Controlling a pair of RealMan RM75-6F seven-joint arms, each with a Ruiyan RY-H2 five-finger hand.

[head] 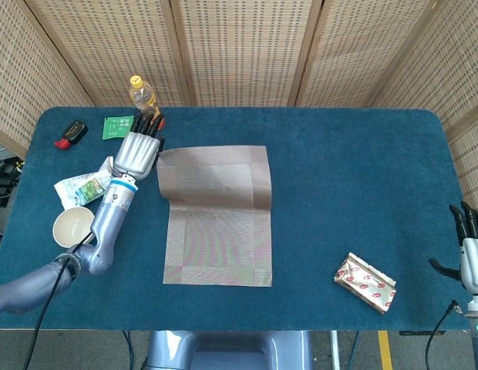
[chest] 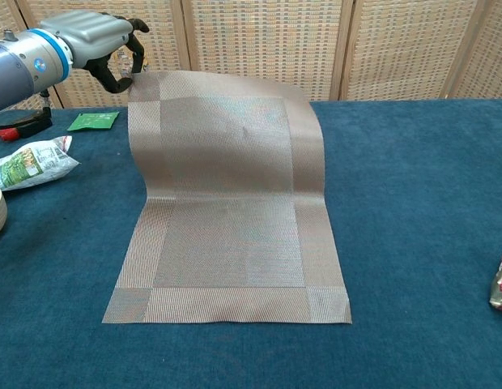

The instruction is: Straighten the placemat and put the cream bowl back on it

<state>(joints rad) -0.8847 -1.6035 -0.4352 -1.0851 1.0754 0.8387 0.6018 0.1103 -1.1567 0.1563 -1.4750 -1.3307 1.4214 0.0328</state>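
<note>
Upper left of the head view, my left hand (head: 136, 153) pinches a far corner of the woven taupe placemat (head: 217, 216), fingers (chest: 131, 50) curled on it. Far half lifted and curved, near half flat on the fuzzy blue bench (head: 347, 185). Round cream bowl (head: 73, 227) sits left, off the mat. Right hand (head: 472, 258), lower right edge, fingers spread, holding nothing.
</note>
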